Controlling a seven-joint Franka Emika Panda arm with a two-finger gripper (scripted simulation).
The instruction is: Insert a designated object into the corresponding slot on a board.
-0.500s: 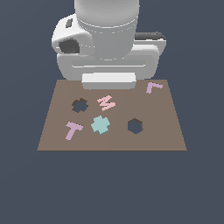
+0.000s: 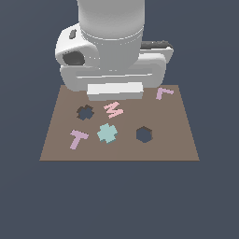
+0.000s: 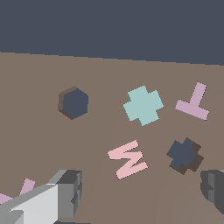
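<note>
Claw (image 3: pixel 140 192) apart from teal cross (image 3: pixel 143 105)

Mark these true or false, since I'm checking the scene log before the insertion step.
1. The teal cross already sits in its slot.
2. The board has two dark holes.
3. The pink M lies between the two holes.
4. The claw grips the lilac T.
1. False: the teal cross lies flat on the board, apart from the cross slot.
2. True: the cross slot and a hexagonal hole.
3. False: the pink M lies beside the cross slot, toward the exterior view's right.
4. False: the claw is open and empty; the lilac T lies on the board.
</note>
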